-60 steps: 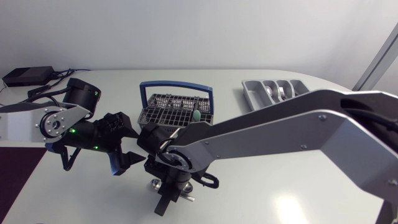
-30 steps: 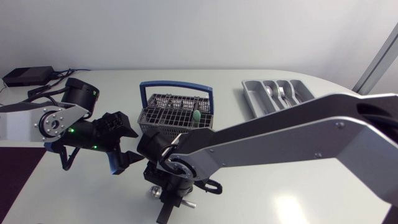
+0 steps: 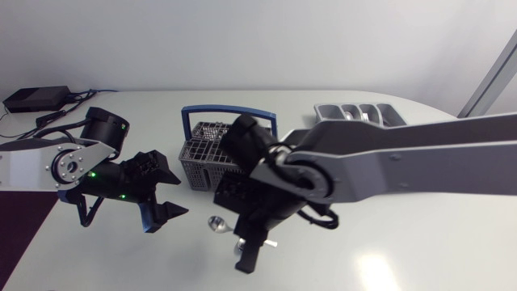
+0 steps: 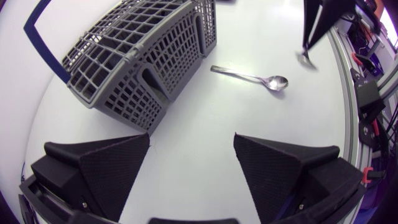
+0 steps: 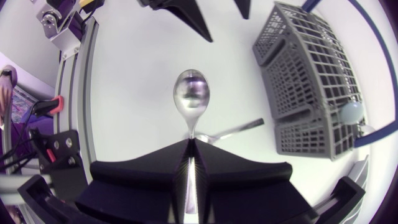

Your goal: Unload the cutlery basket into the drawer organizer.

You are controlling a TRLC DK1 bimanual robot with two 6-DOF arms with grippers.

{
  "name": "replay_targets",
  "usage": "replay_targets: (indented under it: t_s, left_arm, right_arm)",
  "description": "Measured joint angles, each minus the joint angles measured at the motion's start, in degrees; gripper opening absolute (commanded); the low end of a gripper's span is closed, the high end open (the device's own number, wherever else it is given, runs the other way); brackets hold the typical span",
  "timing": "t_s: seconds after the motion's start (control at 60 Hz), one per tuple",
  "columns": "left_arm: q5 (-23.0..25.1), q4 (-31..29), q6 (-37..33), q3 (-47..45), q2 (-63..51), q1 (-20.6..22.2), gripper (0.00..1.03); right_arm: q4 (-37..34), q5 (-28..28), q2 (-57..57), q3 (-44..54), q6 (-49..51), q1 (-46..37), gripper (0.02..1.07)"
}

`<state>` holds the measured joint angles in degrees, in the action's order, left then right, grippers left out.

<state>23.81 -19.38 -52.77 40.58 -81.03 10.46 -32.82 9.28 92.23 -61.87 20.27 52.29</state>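
Observation:
My right gripper (image 5: 189, 142) is shut on a spoon (image 5: 191, 93); the handle runs between its fingers and the bowl sticks out past the tips, clear of the table. In the head view the right gripper (image 3: 242, 263) hangs in front of the grey cutlery basket (image 3: 208, 153) with its blue handle. A second spoon (image 4: 249, 78) lies on the table between my two grippers, handle toward the basket. My left gripper (image 3: 171, 194) stands open and empty left of the basket, facing that spoon. The grey drawer organizer (image 3: 355, 109) sits at the back right, partly hidden by my right arm.
A pale rounded utensil end (image 5: 351, 112) pokes out of the basket. A black box with cables (image 3: 36, 99) lies at the table's back left corner. My right arm spans the right half of the table.
My right gripper has closed and shifted right and a little away from the table's front edge, its wrist swinging up beside the basket. My left arm has barely moved.

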Motion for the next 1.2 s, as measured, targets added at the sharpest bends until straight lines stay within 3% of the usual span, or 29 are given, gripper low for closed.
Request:
replay_targets:
  t_s: [0.25, 0.65, 0.8, 1.2]
  left_arm:
    - [0.22, 0.00, -2.78, -1.01, 0.00, 4.42, 0.98]
    - [0.42, 2.08, -3.30, -1.11, -2.60, 18.29, 0.98]
    - [0.42, 8.59, -0.15, -1.09, -4.94, 22.10, 0.98]
    - [0.39, 15.54, 10.88, 1.81, -13.66, 28.30, 0.98]
  right_arm:
    - [-5.38, 5.97, -11.58, 7.91, 15.52, -16.35, 0.08]
    - [-7.69, 10.62, -14.51, 13.35, 42.53, -43.30, 0.08]
    - [-7.65, 11.69, -12.48, 13.35, 51.87, -51.45, 0.08]
    - [-3.74, 13.07, -3.76, 8.83, 71.78, -67.17, 0.08]
